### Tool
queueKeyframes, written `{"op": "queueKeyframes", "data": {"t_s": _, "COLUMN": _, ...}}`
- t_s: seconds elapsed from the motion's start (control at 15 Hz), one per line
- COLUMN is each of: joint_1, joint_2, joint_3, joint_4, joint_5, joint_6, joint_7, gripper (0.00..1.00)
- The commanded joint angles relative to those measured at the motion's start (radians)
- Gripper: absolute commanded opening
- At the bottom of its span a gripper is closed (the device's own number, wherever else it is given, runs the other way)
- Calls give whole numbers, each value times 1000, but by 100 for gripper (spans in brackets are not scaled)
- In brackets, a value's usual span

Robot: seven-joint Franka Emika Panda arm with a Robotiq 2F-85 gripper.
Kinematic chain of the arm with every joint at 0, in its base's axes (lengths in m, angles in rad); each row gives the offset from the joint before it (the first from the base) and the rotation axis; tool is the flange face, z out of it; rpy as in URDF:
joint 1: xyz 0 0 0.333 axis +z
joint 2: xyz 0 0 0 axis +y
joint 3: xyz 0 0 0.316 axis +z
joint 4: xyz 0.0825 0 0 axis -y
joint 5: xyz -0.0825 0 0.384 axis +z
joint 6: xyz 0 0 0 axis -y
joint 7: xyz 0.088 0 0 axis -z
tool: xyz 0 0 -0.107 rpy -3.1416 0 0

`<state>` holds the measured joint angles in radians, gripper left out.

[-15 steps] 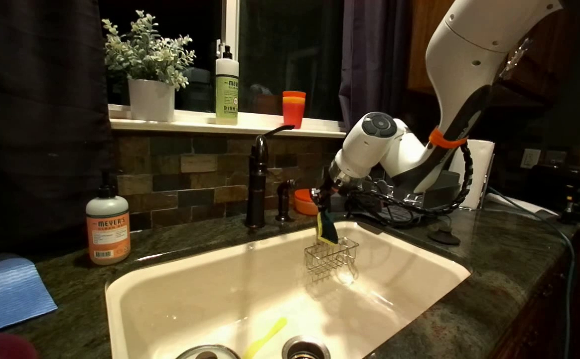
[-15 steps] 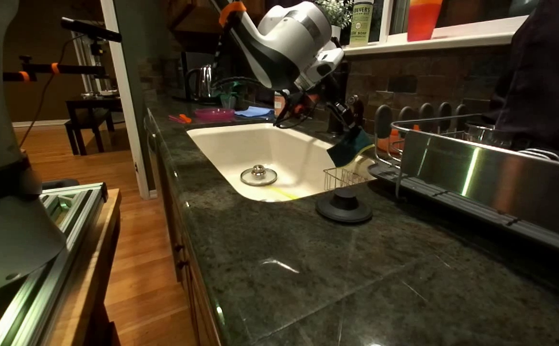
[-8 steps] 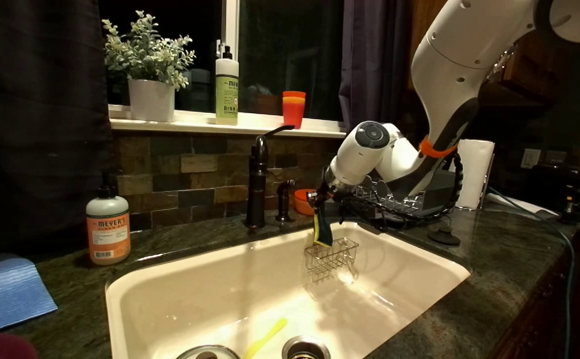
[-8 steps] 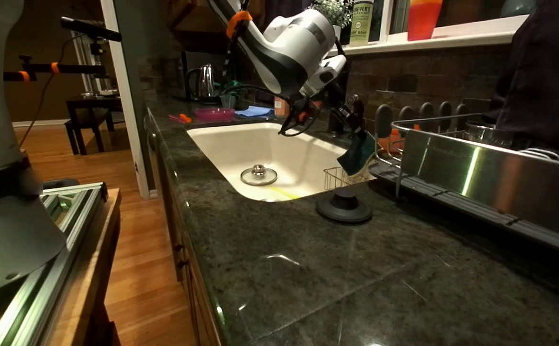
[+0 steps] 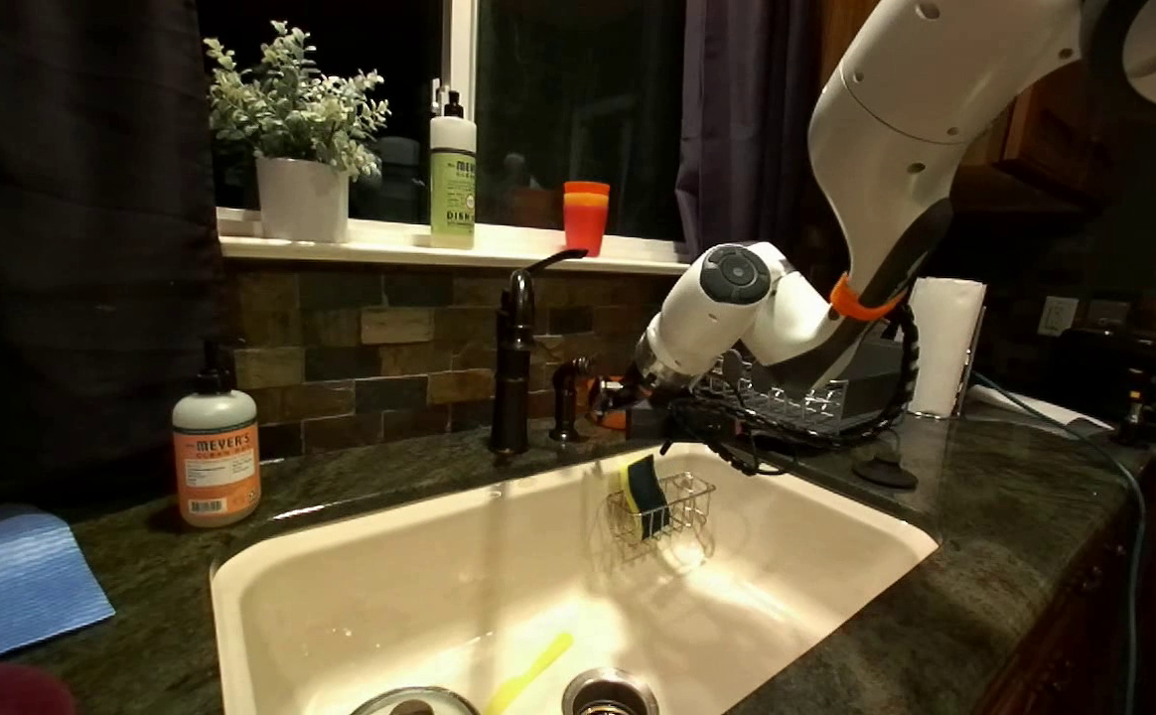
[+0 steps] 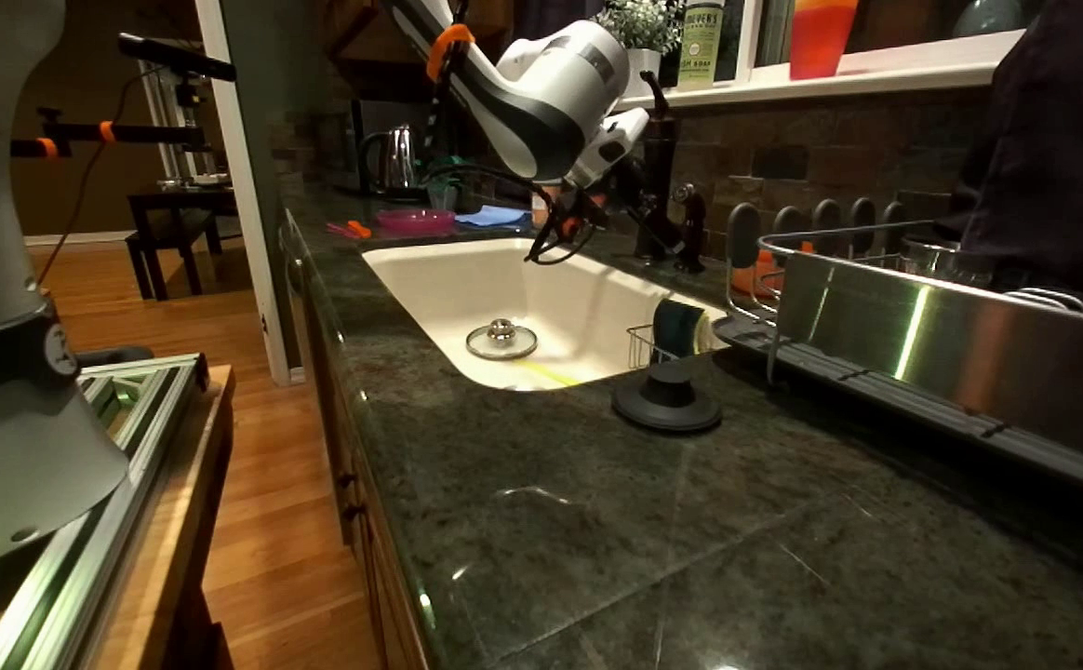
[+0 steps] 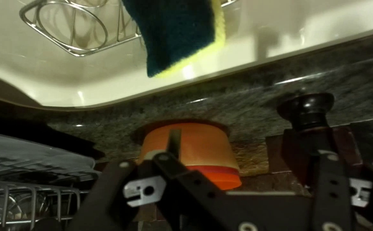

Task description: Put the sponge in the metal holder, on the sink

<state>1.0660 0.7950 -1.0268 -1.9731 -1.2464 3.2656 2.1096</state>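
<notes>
The sponge (image 5: 646, 492), dark green with a yellow side, stands nearly upright in the metal holder (image 5: 692, 494), at the end nearer the faucet. Wires of the holder cross its lower part, and its top sticks out above them. That wire holder hangs on the inner wall of the cream sink (image 5: 379, 586). In the wrist view the sponge (image 7: 180, 32) and part of the holder (image 7: 74, 48) lie well beyond my fingers. My gripper (image 7: 245, 147) is open, its fingers wide apart with nothing between them. In an exterior view it (image 6: 676, 247) hovers above the sponge, clear of it.
Near the gripper are an orange container (image 7: 193, 144), a dark sprayer (image 5: 566, 397) and the faucet (image 5: 511, 367). A dish rack (image 6: 923, 316) and a black suction base (image 6: 667, 400) stand on the counter. A glass lid (image 6: 501, 342) lies in the sink.
The sponge, earlier hanging from my gripper over the holder, has dropped down into it. My fingers have opened and the gripper has moved level toward the faucet.
</notes>
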Motion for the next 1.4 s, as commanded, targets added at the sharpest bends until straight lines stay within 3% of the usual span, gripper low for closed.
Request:
{"op": "queueKeyframes", "data": {"t_s": 0.0, "joint_1": 43, "joint_2": -112, "joint_3": 3, "joint_4": -138, "joint_5": -23, "joint_6": -37, "joint_7": -25, "gripper": 100}}
{"op": "queueKeyframes", "data": {"t_s": 0.4, "joint_1": 41, "joint_2": -345, "joint_3": 53, "joint_4": -335, "joint_5": 65, "joint_6": -269, "joint_7": -192, "gripper": 100}}
{"op": "queueKeyframes", "data": {"t_s": 0.6, "joint_1": -18, "joint_2": -470, "joint_3": 133, "joint_4": -399, "joint_5": 198, "joint_6": -374, "joint_7": -391, "gripper": 100}}
{"op": "queueKeyframes", "data": {"t_s": 0.8, "joint_1": -51, "joint_2": -569, "joint_3": 206, "joint_4": -417, "joint_5": 392, "joint_6": -558, "joint_7": -599, "gripper": 100}}
{"op": "queueKeyframes", "data": {"t_s": 0.87, "joint_1": -159, "joint_2": -629, "joint_3": 326, "joint_4": -406, "joint_5": 388, "joint_6": -649, "joint_7": -630, "gripper": 100}}
{"op": "queueKeyframes", "data": {"t_s": 0.93, "joint_1": -197, "joint_2": -645, "joint_3": 374, "joint_4": -395, "joint_5": 425, "joint_6": -706, "joint_7": -667, "gripper": 100}}
{"op": "queueKeyframes", "data": {"t_s": 1.33, "joint_1": -589, "joint_2": -719, "joint_3": 808, "joint_4": -351, "joint_5": 631, "joint_6": -925, "joint_7": -908, "gripper": 100}}
